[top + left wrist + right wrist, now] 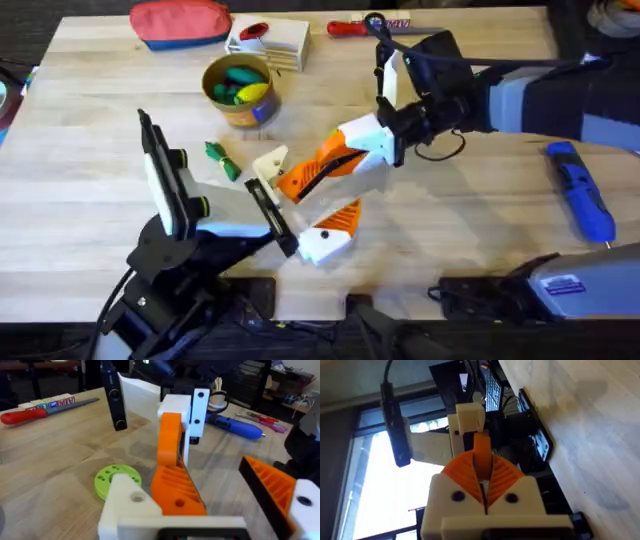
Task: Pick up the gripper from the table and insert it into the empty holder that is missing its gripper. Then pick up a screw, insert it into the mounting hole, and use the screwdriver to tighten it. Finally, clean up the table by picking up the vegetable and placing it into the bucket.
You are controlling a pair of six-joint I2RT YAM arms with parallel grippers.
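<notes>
Right gripper (335, 155): clamped on the orange tip (312, 175), i.e. the task's loose gripper piece, held mid-tabletop (90, 200) against the left arm's jaw.
Left gripper (300, 195): spread wide, holding nothing; its near finger has an orange pad (342, 214), its far finger is the bare white holder (270, 162).
Seating: tip is touching the holder; we can't tell if it's home.
Risk 1: tip goes in tilted and jams, because the right gripper approaches at an angle.
Risk 2: tip slips from the pads if pushed hard; it could drop near the green disc (112, 480).
Risk 3: the two arms sit v. close, so any sideways nudge could knock the holder off line.
Other task things: vegetable (222, 158) lies left of the holder; bucket (240, 90) is farther back w/ toys inside; blue screwdriver (580, 190) is well apart at right.
Surface: pale wood planks, matte; red-handled tool (350, 27), white box (270, 40) and red pouch (180, 22) along the far edge.
Room: bright window and dark desk gear beyond the tabletop.
</notes>
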